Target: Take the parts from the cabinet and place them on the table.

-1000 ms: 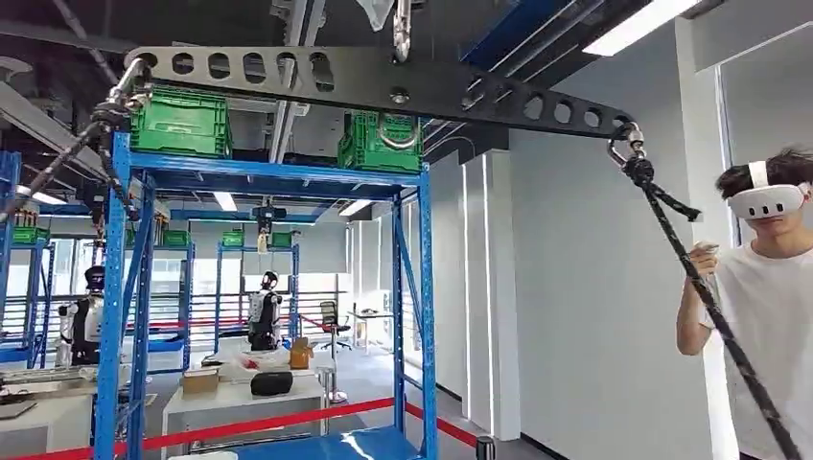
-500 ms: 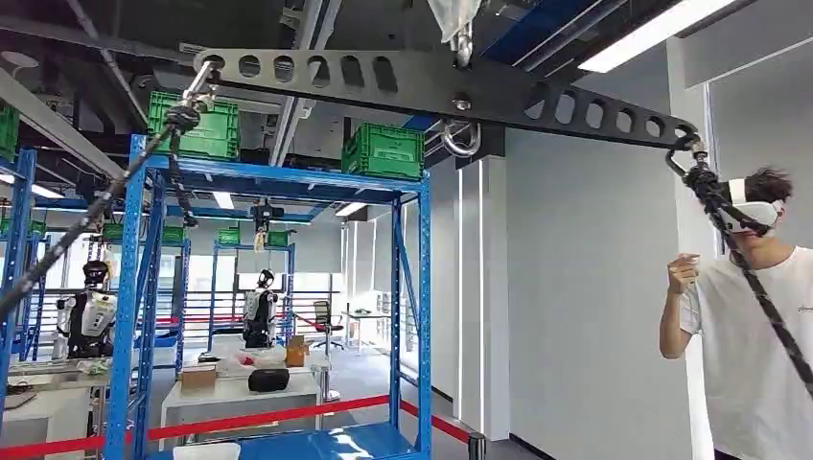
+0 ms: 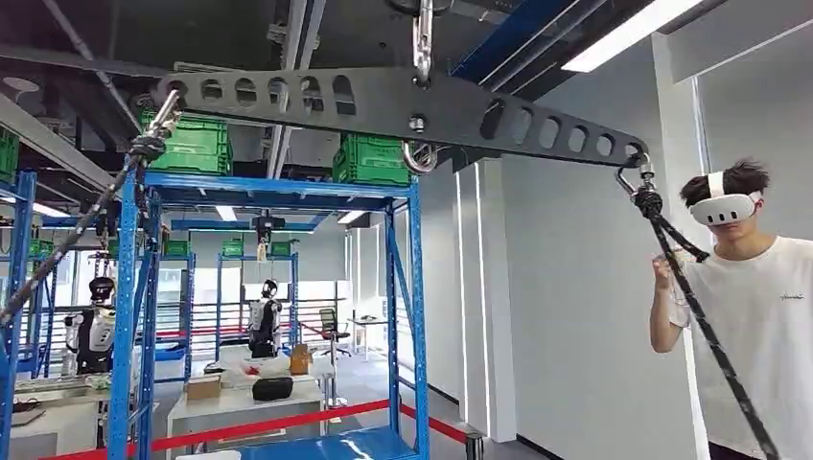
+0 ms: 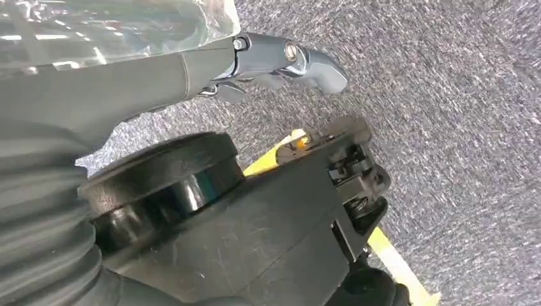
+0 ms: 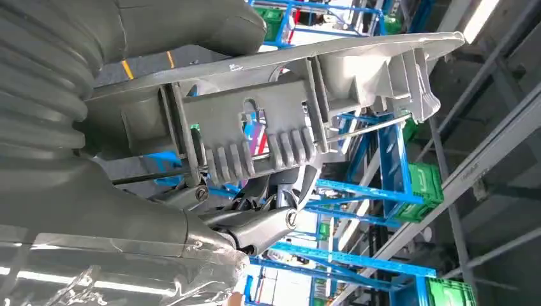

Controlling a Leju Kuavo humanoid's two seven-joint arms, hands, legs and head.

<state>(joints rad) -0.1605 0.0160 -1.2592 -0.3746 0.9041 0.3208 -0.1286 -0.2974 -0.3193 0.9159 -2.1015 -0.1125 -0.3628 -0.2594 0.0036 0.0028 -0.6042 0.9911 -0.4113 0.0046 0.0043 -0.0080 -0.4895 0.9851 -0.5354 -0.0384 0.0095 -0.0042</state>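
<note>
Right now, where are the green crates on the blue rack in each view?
Head view: green crates atop the blue rack, upper centre.
Right wrist view: green crates at the right edge, on the tilted blue rack.
Left wrist view: faces grey carpet instead.
Shared landmark: the blue rack.

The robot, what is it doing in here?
Its right hand is holding a long grey plastic part, carrying it through a workshop. Its left hand hangs over the grey carpet, and it isn't clear whether it holds anything. Ahead stands a blue rack with green crates on top. A person in a white headset stands at the right.
</note>
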